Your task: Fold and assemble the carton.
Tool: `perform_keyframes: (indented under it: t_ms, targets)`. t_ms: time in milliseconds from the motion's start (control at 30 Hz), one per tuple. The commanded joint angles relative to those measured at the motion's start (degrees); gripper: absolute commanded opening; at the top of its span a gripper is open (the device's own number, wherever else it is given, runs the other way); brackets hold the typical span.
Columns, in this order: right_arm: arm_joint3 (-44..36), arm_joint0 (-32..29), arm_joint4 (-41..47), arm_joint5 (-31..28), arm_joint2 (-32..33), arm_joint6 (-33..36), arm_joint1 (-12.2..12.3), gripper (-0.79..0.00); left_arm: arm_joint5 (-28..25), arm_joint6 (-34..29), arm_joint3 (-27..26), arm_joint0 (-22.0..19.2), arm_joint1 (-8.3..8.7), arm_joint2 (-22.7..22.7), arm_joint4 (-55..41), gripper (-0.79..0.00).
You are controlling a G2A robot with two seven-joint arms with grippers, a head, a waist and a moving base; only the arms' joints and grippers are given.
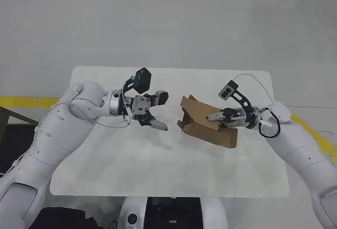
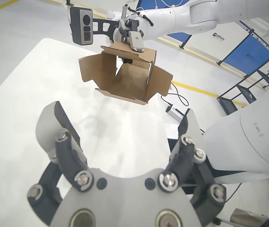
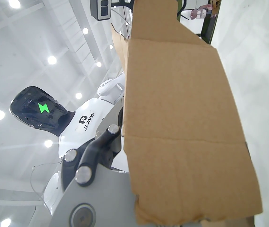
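Note:
A brown cardboard carton point(image 1: 205, 121) hangs above the white table point(image 1: 117, 166), half erected as an open tube with its end flaps spread. In the left wrist view the carton point(image 2: 127, 76) faces me with its open end, flaps out on both sides. My right gripper point(image 1: 217, 115) is shut on one carton wall, one finger point(image 2: 136, 41) outside and one inside. The wall next to it lies close across the right wrist view. My left gripper point(image 1: 157, 111) stands open a short way from the carton's open end, its fingers point(image 2: 61, 124) wide apart and holding nothing.
The table's right edge point(image 1: 274, 131) runs close behind the right arm. A power strip with a cable point(image 2: 175, 113) lies on the floor beyond the table. Racks and blue panels point(image 2: 247, 55) stand farther off in the room.

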Motion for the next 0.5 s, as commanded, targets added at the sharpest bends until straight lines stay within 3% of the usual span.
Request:
perform_keyframes:
  t_ms: [0, 133, 467]
  targets:
    - [0.00, 0.00, 0.00, 0.00, 0.00, 0.00, 0.00, -0.785, 0.00, 0.00, 0.00, 0.00, 0.00, 0.00, 0.00, 0.000]
    - [-0.80, -0.81, -0.07, 0.57, 0.20, -1.32, -0.03, -0.785, 0.87, -0.37, -1.26, 0.20, 0.01, -0.06, 3.65, 0.000]
    - [0.25, -2.67, -4.69, -0.84, 3.89, -0.84, 0.18, -0.785, 0.00, 12.18, -2.80, 7.15, -0.24, -1.63, 19.32, 0.000]
